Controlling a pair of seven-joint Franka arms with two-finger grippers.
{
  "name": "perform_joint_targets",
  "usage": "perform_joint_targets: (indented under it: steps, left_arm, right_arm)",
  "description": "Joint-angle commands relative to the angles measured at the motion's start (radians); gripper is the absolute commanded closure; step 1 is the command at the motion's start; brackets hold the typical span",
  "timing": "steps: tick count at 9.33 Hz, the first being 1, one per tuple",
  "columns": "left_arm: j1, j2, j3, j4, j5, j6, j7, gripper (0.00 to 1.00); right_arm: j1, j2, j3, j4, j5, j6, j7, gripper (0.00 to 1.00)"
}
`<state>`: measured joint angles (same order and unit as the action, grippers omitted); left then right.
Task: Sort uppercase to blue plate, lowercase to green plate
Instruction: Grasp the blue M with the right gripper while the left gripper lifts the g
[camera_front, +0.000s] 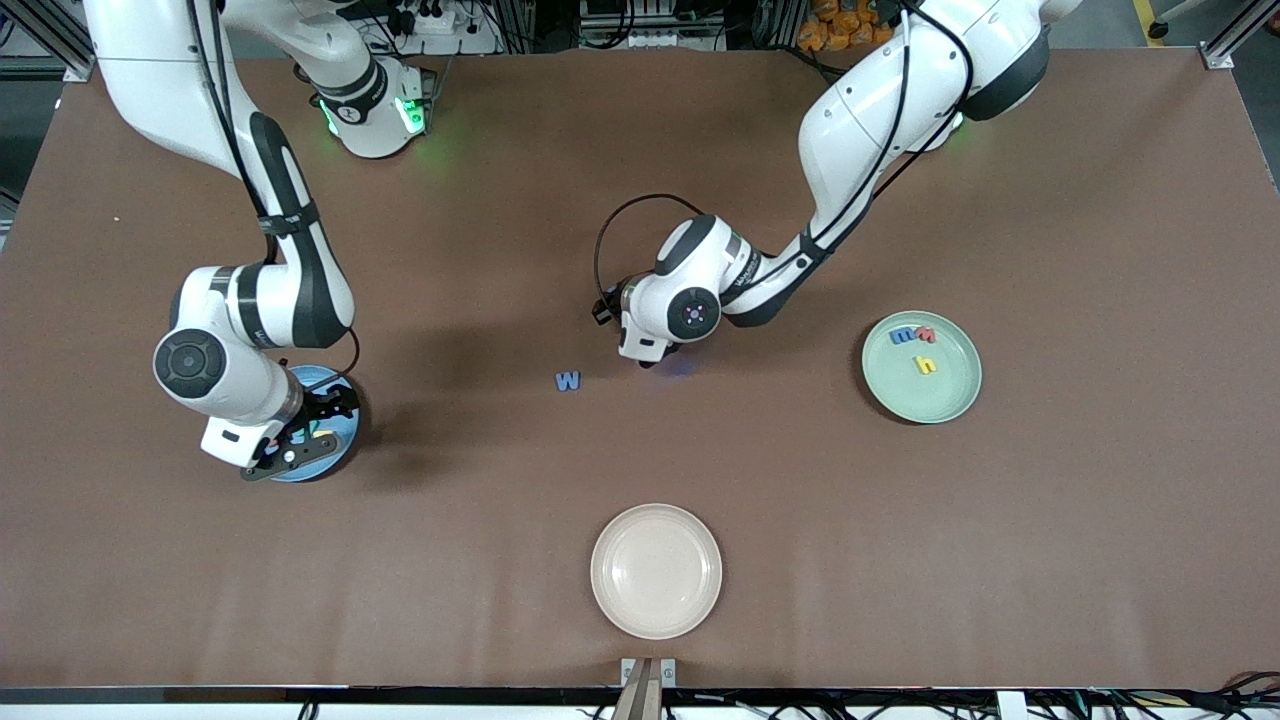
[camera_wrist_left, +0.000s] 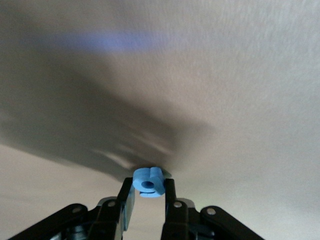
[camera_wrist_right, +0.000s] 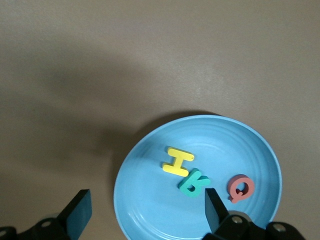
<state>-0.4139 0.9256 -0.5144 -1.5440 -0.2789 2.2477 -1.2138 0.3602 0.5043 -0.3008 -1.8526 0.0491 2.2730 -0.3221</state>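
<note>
My left gripper (camera_front: 655, 360) hangs low over the middle of the table, shut on a small blue lowercase letter (camera_wrist_left: 148, 182) pinched between its fingertips (camera_wrist_left: 170, 192). A blue uppercase W (camera_front: 568, 380) lies on the table beside it, toward the right arm's end. The green plate (camera_front: 950, 400) holds a blue m (camera_front: 904, 335), a red letter (camera_front: 926, 334) and a yellow h (camera_front: 926, 365). My right gripper (camera_wrist_right: 146, 209) is open over the blue plate (camera_wrist_right: 150, 200), which holds a yellow H (camera_wrist_right: 178, 161), a teal R (camera_wrist_right: 193, 183) and a red Q (camera_wrist_right: 241, 188).
A cream plate (camera_front: 656, 571) with nothing in it sits near the front edge of the table, nearer the front camera than the W. The brown tabletop (camera_front: 900, 560) spreads wide around the plates.
</note>
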Motion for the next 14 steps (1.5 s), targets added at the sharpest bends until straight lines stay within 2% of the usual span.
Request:
perform_joint_targets:
  steps: [1, 3, 5, 7, 9, 11, 14]
  left_arm:
    - [0.032, 0.001, -0.009, 0.041, 0.004, -0.065, -0.013, 0.89]
    - [0.085, -0.017, -0.013, 0.047, 0.009, -0.103, 0.003, 0.90]
    - [0.160, -0.030, -0.019, 0.047, 0.010, -0.127, 0.071, 0.90]
    - [0.234, -0.069, -0.023, 0.047, 0.010, -0.184, 0.121, 0.91]
    - [0.314, -0.094, -0.038, 0.047, 0.010, -0.261, 0.166, 0.91]
    - [0.397, -0.134, -0.038, 0.047, 0.009, -0.379, 0.248, 0.91]
    - [0.519, -0.224, -0.021, 0.044, 0.013, -0.572, 0.412, 0.91]
  right_arm:
    - [0.031, 0.008, -0.001, 0.016, 0.047, -0.012, 0.049, 0.00]
    - [0.095, 0.010, -0.001, 0.016, 0.089, -0.009, 0.139, 0.00]
    - [0.188, 0.026, -0.001, 0.033, 0.167, -0.007, 0.251, 0.00]
    - [0.284, 0.048, -0.001, 0.065, 0.175, 0.003, 0.413, 0.00]
    - [0.388, 0.104, -0.001, 0.085, 0.175, 0.104, 0.564, 0.00]
    - [0.417, 0.158, 0.053, 0.085, 0.175, 0.199, 0.678, 0.00]
    - [0.422, 0.193, 0.126, 0.101, 0.175, 0.206, 0.802, 0.00]
